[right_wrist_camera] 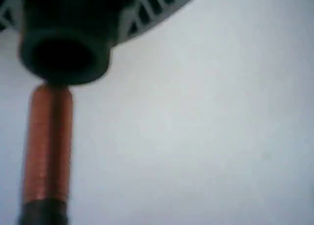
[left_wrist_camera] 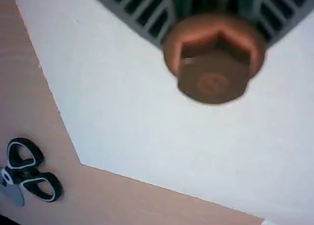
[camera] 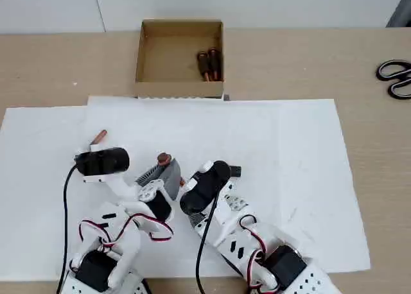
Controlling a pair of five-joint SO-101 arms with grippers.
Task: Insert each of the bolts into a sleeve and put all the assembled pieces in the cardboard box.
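The fingers [left_wrist_camera: 137, 9] of the left gripper [camera: 166, 172] are closed on a copper bolt [left_wrist_camera: 213, 63] just behind its hexagonal head. A dark sleeve [right_wrist_camera: 64, 55] is clamped in the right gripper [camera: 187, 186], and the bolt's shaft is not yet in the sleeve's mouth. One loose copper piece [camera: 98, 137] is seen on the paper [camera: 289, 146] at ten o'clock from the grippers. At twelve o'clock, two assembled pieces [camera: 209, 64] are already held in the cardboard box [camera: 148, 56], so this pair and the loose piece are judged left.
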